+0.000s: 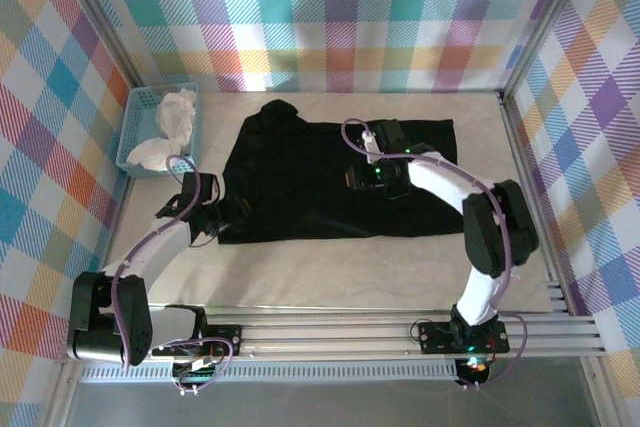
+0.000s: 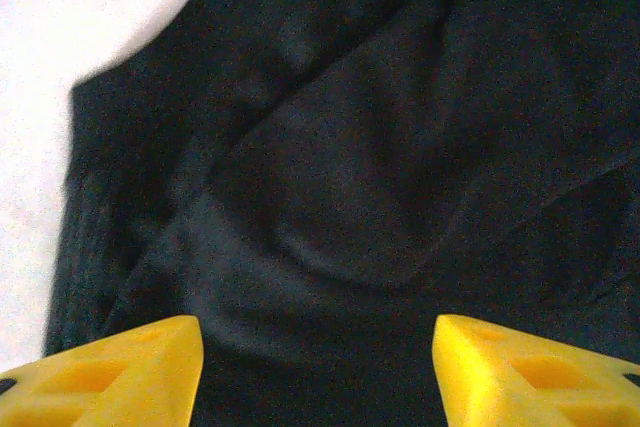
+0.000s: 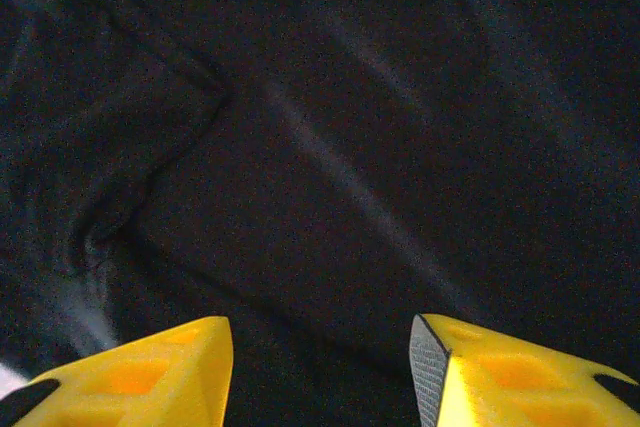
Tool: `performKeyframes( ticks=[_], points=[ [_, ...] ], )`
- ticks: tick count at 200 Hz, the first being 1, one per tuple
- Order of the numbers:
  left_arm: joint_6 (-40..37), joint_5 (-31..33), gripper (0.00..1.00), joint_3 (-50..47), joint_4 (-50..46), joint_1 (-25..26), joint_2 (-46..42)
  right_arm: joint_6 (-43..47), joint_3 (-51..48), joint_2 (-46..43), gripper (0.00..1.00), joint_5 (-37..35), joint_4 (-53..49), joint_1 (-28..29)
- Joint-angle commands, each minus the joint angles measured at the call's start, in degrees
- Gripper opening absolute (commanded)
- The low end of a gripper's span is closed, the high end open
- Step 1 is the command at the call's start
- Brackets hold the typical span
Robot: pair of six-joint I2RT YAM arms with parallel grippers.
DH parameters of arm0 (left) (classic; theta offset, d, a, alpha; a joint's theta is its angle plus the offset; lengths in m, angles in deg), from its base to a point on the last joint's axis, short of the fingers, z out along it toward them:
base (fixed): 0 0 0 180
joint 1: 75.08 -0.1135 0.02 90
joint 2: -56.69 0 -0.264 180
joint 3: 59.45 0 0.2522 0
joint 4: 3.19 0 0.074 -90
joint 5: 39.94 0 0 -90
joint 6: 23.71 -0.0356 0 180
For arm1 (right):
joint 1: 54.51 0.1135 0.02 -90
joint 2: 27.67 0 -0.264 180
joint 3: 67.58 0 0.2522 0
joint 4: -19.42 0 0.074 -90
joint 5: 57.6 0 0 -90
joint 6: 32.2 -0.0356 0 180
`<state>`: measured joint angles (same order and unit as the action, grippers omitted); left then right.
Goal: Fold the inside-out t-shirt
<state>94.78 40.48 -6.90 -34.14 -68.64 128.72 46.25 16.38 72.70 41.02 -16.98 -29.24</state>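
No writing to read
You can make out no lettering, label, brand or number: the t-shirt shows plain black cloth, and the basket and tabletop carry none.

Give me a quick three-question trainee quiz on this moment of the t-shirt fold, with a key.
1. True or false: the t-shirt lies bunched inside the basket.
2. What is in the light-blue basket? A) a white cloth B) a black sock C) a yellow sponge
3. Which gripper is at the t-shirt's near-left corner, and are its jaws open or shut?
Key: 1 false, it lies spread on the table; 2 A; 3 the left gripper, open.
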Motion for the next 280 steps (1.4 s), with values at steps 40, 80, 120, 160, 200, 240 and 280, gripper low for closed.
performKeyframes(
  ticks=[40,80,120,160,200,240,280],
  points=[
    [-10.65,3.62,0.62,21.32,5.79,3.93,25.2,1.28,-0.68,0.02,0.5,1.81,-2.35,0.08],
    [-13.84,6.77,0.52,35.15,-0.28,4.46,39.44,1.13,-2.96,-1.73,0.5,1.64,-1.51,-0.01],
    [-15.04,6.42,0.32,41.92,-3.25,4.46,45.43,1.63,-4.6,-2.9,0.5,0.17,-2.09,0.03],
    [-15.73,9.14,0.14,42.82,-4.91,4.37,44.08,1.96,-5.04,-2.91,0.5,-0.36,-2.54,0.03],
    [-16.87,11.7,0.07,43.19,-5.95,4.37,41.3,2.56,-5.22,-3.28,0.5,-1.16,-3.4,0.03],
    [-17.43,15.34,0.08,42.61,-6.02,4.29,39.39,2.94,-5.55,-2.94,0.51,-1.81,-3.97,0.01],
    [-17.33,16.17,0.08,42.68,-3.66,3.61,40.59,3.11,-5.53,-2.51,0.51,-3.03,-4.61,-0.06]
  ],
)
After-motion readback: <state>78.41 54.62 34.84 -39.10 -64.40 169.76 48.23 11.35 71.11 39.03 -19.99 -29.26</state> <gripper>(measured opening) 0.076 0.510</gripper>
